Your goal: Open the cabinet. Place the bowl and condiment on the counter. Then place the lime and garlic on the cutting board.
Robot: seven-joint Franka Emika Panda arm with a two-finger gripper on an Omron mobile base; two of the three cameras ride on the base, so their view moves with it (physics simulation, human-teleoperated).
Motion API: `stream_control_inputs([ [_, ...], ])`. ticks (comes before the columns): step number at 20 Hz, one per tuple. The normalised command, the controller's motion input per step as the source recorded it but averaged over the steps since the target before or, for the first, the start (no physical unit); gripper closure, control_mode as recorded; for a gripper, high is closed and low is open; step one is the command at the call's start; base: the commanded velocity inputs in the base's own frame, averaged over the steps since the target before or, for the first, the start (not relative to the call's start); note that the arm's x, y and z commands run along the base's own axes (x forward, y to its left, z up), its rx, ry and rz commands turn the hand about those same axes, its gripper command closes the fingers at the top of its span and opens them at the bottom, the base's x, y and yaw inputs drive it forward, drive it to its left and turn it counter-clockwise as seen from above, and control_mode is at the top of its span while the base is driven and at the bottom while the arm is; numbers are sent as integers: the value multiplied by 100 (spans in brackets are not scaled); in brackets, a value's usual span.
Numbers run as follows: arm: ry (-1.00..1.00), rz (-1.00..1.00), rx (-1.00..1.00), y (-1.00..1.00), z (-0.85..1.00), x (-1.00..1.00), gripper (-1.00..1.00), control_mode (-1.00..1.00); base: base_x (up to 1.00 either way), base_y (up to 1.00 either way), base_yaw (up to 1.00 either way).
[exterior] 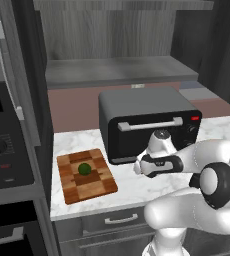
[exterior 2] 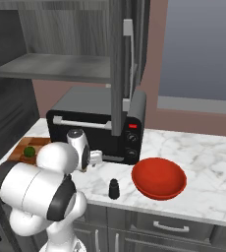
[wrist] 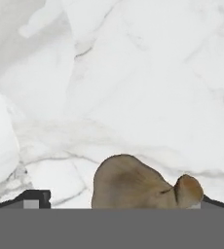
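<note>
The beige garlic (wrist: pixel 133 182) lies on the white marble counter (wrist: pixel 148 87), and my gripper (wrist: pixel 123 200) stands open just above it with the garlic between its wide-apart fingertips (wrist: pixel 36 197). The gripper (exterior: pixel 138 168) hangs low in front of the toaster oven. The dark green lime (exterior: pixel 84 169) rests on the chequered cutting board (exterior: pixel 69 186). The red bowl (exterior 2: pixel 159 178) and the dark condiment (exterior 2: pixel 114 189) stand on the counter (exterior 2: pixel 208 157). The cabinet (exterior 2: pixel 51 66) is open, its door (exterior 2: pixel 117 64) swung out.
A black toaster oven (exterior: pixel 147 125) stands at the back of the counter, right behind the gripper. A tall oven unit with a control panel (exterior: pixel 2 150) flanks the counter's left end. Grey drawers (exterior: pixel 119 218) run under the front edge.
</note>
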Motion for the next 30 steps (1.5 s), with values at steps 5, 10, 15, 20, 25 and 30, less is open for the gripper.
stream_control_inputs([
  [5,0,0,0,1,-44,-7,-100,-100,0,0,0],
  [10,0,0,0,4,-21,-2,100,-100,0,0,0],
  [15,0,0,0,0,0,0,100,-100,0,0,0],
  [20,-2,0,1,0,12,-10,100,-100,0,0,0],
  [25,0,1,2,13,30,-13,100,-100,0,0,0],
  [30,2,3,1,39,31,-1,100,-100,0,0,0],
])
